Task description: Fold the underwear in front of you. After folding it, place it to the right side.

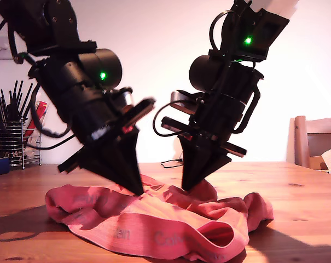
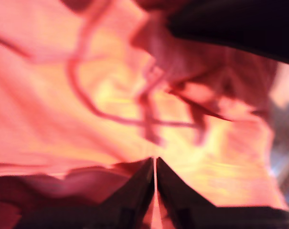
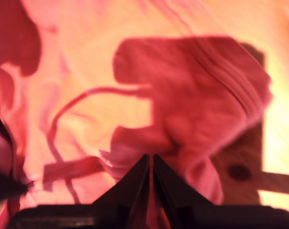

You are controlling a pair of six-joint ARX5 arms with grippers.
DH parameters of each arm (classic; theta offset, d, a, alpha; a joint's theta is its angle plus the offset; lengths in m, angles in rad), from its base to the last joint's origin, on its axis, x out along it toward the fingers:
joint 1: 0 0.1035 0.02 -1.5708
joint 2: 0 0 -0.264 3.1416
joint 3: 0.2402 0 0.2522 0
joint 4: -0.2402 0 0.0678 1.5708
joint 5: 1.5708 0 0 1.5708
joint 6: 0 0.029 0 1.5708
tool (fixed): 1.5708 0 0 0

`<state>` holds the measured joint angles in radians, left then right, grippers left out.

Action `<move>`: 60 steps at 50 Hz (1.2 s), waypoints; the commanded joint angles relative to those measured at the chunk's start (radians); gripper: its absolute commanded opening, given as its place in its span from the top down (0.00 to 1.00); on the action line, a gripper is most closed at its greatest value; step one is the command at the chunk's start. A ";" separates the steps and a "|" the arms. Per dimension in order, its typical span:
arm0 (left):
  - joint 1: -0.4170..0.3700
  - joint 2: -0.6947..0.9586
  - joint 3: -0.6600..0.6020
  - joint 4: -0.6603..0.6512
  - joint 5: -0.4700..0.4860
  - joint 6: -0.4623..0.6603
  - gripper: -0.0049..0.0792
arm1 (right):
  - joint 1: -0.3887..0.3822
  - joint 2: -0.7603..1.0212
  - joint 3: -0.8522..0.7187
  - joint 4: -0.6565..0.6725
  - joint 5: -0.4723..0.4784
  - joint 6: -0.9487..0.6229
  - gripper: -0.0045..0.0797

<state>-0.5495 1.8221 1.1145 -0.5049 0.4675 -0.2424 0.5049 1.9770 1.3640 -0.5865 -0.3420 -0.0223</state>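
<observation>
**Both grippers pressing down, jaws closed**

The first gripper is pointing down with its two dark fingers drawn together, only a thin slit showing between them. The second gripper is holding the same pose, its jaws closed to a narrow line. In the exterior view both black arms are leaning inward. The arm at the exterior view's left is blurring slightly, and the arm at the exterior view's right is standing steeper. Their pointed tips are sitting near each other. The wrist views are not showing which arm is which.
</observation>
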 commanded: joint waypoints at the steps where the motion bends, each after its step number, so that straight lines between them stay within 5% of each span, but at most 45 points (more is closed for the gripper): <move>1: 0.002 0.037 -0.055 0.029 -0.005 -0.005 0.96 | -0.009 -0.016 -0.022 0.008 -0.027 -0.018 0.96; 18: 0.002 0.037 -0.113 0.122 -0.004 0.113 0.96 | -0.052 -0.009 -0.095 0.044 -0.138 -0.084 0.96; 31: 0.003 0.037 -0.113 -0.003 -0.029 0.285 0.96 | -0.053 -0.009 -0.167 0.063 -0.065 -0.109 0.96; 60: 0.005 0.037 -0.088 0.058 -0.488 0.700 0.96 | 0.042 -0.013 -0.167 0.036 0.156 0.167 0.96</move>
<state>-0.5621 1.8091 1.0519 -0.4477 0.0254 0.4267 0.5312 1.9350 1.2228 -0.5419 -0.2172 0.1291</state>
